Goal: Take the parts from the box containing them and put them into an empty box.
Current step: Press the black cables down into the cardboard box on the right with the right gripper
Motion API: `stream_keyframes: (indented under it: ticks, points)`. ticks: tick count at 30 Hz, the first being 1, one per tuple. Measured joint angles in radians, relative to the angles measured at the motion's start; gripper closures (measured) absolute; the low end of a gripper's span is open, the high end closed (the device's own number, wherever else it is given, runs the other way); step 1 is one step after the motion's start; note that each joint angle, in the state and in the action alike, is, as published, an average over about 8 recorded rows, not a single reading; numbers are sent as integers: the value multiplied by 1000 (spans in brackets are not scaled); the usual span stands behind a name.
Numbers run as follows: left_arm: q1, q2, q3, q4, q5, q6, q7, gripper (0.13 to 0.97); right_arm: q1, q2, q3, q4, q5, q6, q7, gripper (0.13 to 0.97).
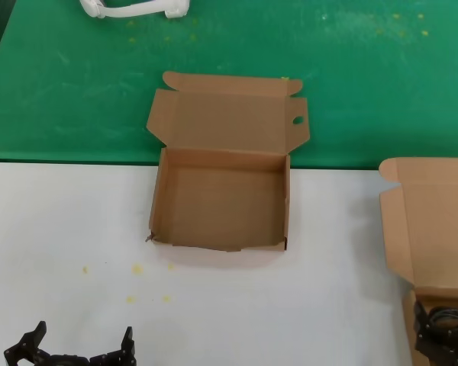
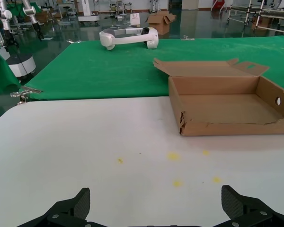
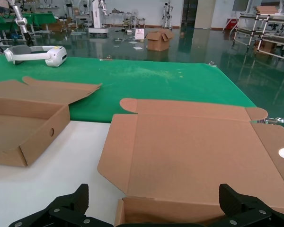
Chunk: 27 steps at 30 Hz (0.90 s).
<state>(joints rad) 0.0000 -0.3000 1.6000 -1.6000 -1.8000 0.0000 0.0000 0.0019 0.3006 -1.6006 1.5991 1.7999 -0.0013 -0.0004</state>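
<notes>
Black cable hanks [image 1: 449, 320] peek out at the near right edge in our head view, lying in the source mailer box [image 1: 431, 229] with its lid laid back. Right above them hangs our right gripper [image 3: 151, 208], fingers spread wide over that box's inside. Mid-table sits the empty mailer box [image 1: 221, 202], lid open onto the green mat [image 1: 61, 84], a round hole in one flap and a tear at its front-left corner. Our left gripper [image 1: 80, 352] hovers low over the white table [image 1: 76, 221], jaws wide apart. A white headset [image 2: 128, 37] lies on the mat. We read no writing anywhere.
</notes>
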Motion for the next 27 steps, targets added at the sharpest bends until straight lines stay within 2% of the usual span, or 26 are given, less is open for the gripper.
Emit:
stream_keyframes:
  ticks: [9,15,21,27]
  points:
    - [0,0,0,0,0,0,0,132,0,5,-1,6,-1,0,0,129]
    - [0,0,0,0,0,0,0,132,-1,53,-18,39,1,11,-7,129]
    - [0,0,0,0,0,0,0,132,0,166,-89,69,65,82,-46,129]
    - [0,0,0,0,0,0,0,132,11,353,-201,109,208,191,-144,129]
